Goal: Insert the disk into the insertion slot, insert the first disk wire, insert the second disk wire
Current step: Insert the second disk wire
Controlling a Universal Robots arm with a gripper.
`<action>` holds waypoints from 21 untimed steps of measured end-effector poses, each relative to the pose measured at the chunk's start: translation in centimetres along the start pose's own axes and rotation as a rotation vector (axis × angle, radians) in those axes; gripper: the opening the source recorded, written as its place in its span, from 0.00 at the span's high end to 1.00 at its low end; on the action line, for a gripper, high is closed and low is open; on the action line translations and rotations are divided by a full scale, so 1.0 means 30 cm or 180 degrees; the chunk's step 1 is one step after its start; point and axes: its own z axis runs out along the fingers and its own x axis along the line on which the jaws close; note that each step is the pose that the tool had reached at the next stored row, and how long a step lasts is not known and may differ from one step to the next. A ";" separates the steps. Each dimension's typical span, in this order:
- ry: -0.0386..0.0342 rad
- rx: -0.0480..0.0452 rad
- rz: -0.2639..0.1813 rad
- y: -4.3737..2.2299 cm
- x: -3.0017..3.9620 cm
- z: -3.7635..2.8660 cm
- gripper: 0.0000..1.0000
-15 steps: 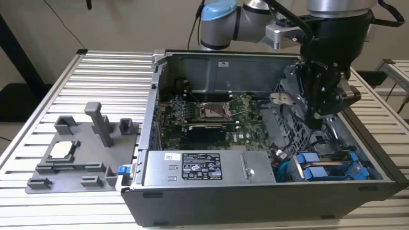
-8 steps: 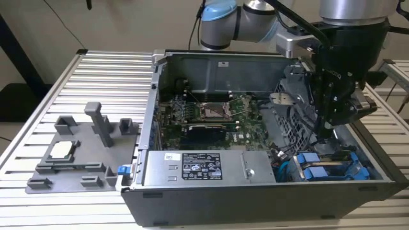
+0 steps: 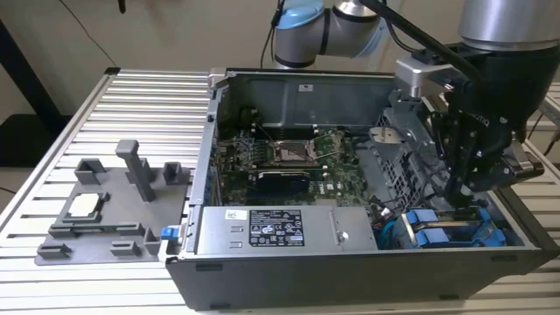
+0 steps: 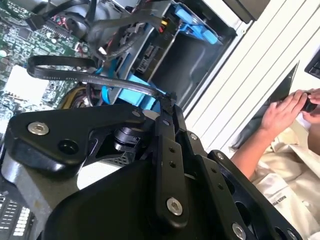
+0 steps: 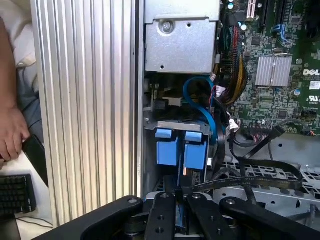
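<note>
The disk [image 3: 435, 235] lies in the insertion slot [image 3: 490, 226] at the open computer case's near corner, on the exterior view's right. Its blue end tabs [image 5: 180, 150] face out of the grey drive cage [image 5: 150, 125]. My gripper [image 3: 458, 198] reaches down into the case just above those tabs. In both wrist views its black fingertips [image 5: 167, 197] sit close together at the end of a flat black disk wire [image 5: 250, 182], which loops away over the cage [image 4: 100, 77]. The gripper [image 4: 167, 102] looks shut on that wire's end.
A silver labelled power-supply box [image 3: 271, 230] fills the case front, with the motherboard [image 3: 280, 157] behind it. A blue cable [image 5: 200, 100] and wire bundles crowd the cage. A grey fixture [image 3: 105, 210] lies on the slatted table. A person's hand [image 5: 10, 135] is beside the table.
</note>
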 end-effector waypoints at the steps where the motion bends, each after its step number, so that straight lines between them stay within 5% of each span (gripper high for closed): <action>1: 0.0000 -0.0001 0.0000 -0.001 0.011 0.003 0.84; 4: -0.0003 -0.0003 0.0000 -0.001 0.046 0.012 0.84; 6: -0.0029 -0.0002 0.0004 0.000 0.050 0.014 0.84; 21: -0.0881 0.0021 0.0134 -0.001 0.055 0.016 0.84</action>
